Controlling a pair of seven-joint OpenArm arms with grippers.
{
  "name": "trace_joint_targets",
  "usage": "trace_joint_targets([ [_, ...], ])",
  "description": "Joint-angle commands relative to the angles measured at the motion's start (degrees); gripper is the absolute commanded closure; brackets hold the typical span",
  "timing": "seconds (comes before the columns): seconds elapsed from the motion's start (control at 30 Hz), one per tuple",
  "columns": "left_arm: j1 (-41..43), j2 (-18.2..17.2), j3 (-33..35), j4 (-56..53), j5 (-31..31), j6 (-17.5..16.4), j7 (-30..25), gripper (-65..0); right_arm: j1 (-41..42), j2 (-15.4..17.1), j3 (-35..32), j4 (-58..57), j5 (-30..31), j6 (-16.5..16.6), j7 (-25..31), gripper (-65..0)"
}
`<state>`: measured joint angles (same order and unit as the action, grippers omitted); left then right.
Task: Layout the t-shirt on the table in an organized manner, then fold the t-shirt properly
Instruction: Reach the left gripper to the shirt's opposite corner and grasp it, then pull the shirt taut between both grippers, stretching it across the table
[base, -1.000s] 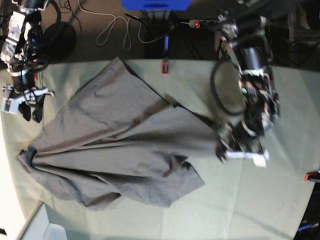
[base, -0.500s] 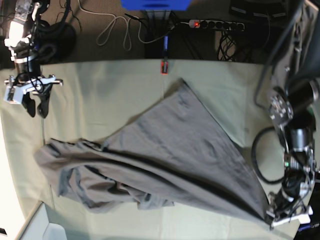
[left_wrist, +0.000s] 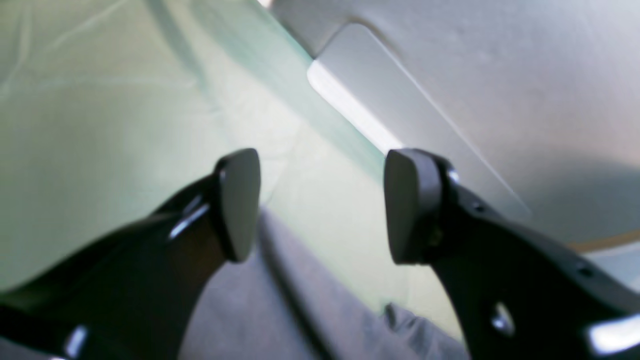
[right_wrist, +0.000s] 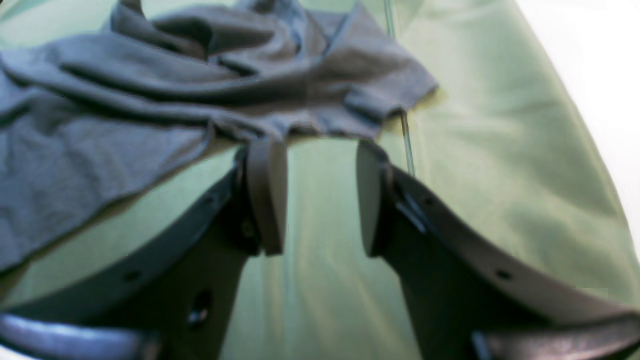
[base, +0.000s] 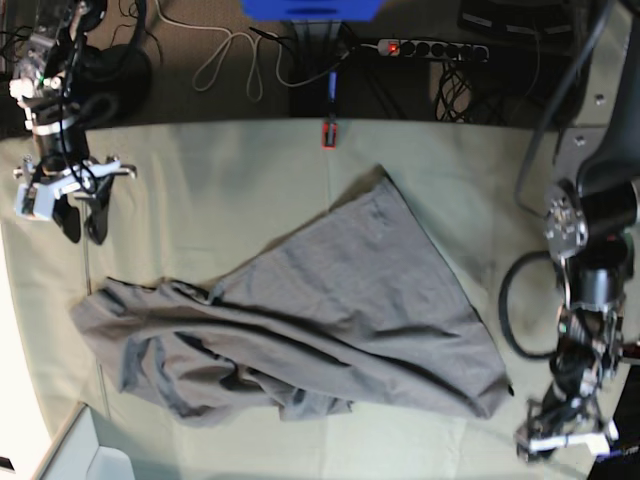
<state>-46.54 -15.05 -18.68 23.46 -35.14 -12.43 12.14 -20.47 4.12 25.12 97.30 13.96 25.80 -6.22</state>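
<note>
T-shirt soft grey cotton, rumpled triangular heap on creased mint-green table, left hand released, right hand parted, empty

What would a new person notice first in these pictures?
First the grey t-shirt, spread in a rough triangle across the middle of the green table, bunched and wrinkled at its left end in the base view. Then the two arms at opposite sides: the right claw hangs open above bare cloth at upper left, and the left claw stands open beside the shirt's lower right corner.
</note>
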Motion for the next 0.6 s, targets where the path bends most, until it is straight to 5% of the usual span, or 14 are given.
trace_joint_targets([
  [0.0,0.8,-0.6,-0.9,2.3,-0.3,-0.7,1.8,-35.7,0.4,0.8,0.1,0.9,0.8,0.4,1.9,-23.6],
  [0.13,14.9,0.6,-7.8,15.9,-0.4,-0.8,14.8,-33.9,2.1,0.8,-1.2,0.8,0.7,0.4,1.9,-23.6],
  [0.23,26.5,5.8,-12.9,28.0,-0.4,-0.8,21.2,-33.9,3.5,0.8,-2.3,-0.5,0.7,0.4,1.9,-23.6],
  [0.43,45.8,17.4,-16.6,50.3,0.1,-0.7,22.9,-34.2,4.4,0.8,-4.7,-2.3,0.7,0.4,1.9,-23.6],
  [0.57,53.8,22.5,-14.3,55.9,0.2,-0.7,22.5,-34.2,4.6,0.8,-6.6,-2.7,0.7,0.4,1.9,-23.6],
])
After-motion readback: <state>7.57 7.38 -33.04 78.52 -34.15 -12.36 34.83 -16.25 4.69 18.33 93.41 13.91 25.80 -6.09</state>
